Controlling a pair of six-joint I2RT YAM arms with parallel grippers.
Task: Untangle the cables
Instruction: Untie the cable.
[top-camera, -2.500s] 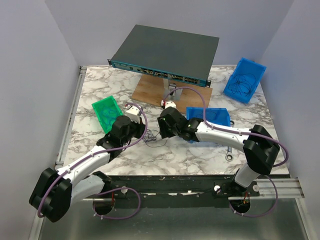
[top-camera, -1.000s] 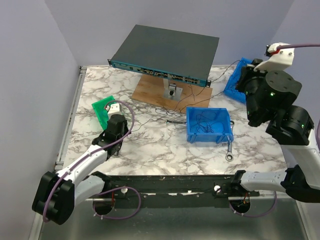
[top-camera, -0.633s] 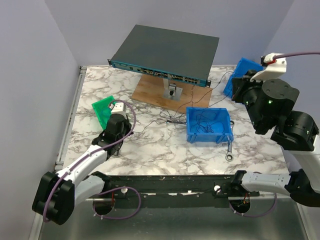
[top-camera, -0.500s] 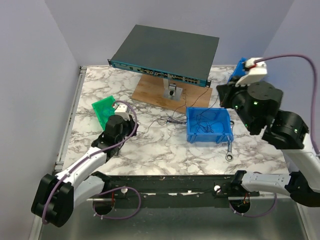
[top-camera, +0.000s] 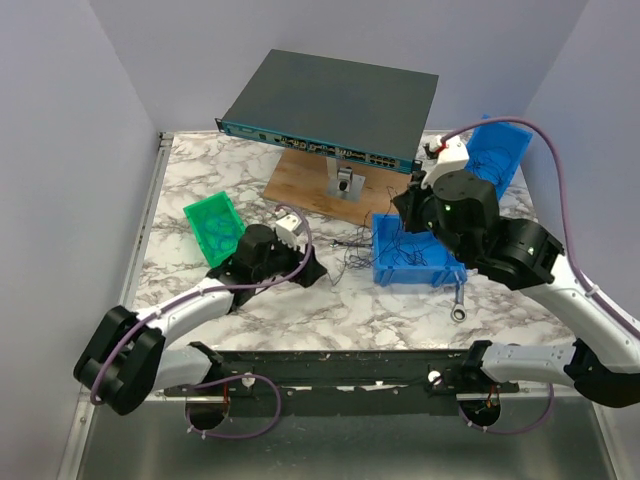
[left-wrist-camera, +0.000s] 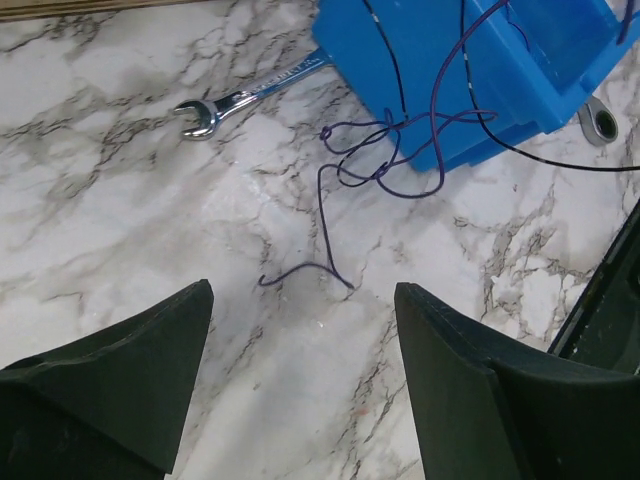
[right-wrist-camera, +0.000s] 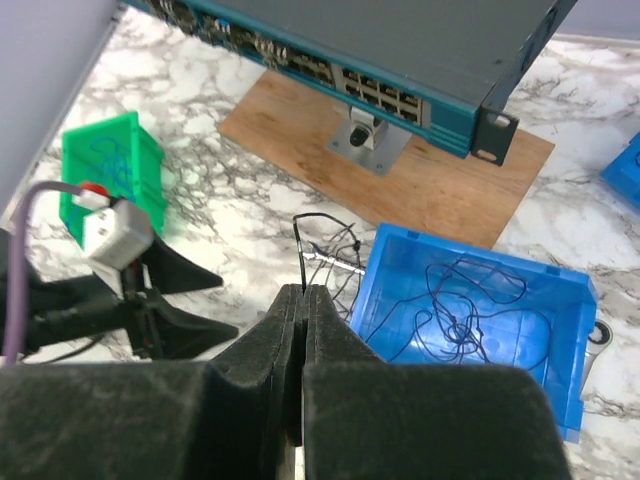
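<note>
Marbled bench (top-camera: 190, 180) across the middle of the top view, boxed by plain panels left, right and rear, with a metal rail along its left and near edges. At upper centre, a dark network switch (top-camera: 335, 100) raised over a wooden board (top-camera: 300, 185). Sweeping in from the lower right edge, the right arm (top-camera: 525, 255), elbow high, wrist tipped down over the blue bin (top-camera: 405, 272) at centre right. On it the right gripper (right-wrist-camera: 302, 292), jaws pressed together and pinching a hair-thin black strand of the cables (right-wrist-camera: 298, 250) that hangs from the tips toward the bin's left wall. Lying low from lower left and stretched rightward, the left arm (top-camera: 190, 310). On it the left gripper (left-wrist-camera: 300, 300), jaws spread wide with nothing between them, over bare marble just left of the same bin. Tangled cable on the marble ahead of those jaws, tighter room between bin and board. At the upper right corner a second blue bin (top-camera: 505, 150), and at centre left a green bin (top-camera: 213, 228) near the left wrist. Clearest from the left wrist: violet-blue loops draped down the bin's outer wall, one loose end curling on the marble, and a small wrench (left-wrist-camera: 245, 98) running up to the bin's corner. Clearest from the right wrist: more fine wire heaped inside the bin. In the top view, a second wrench (top-camera: 459, 300) at the bin's lower right corner.
</note>
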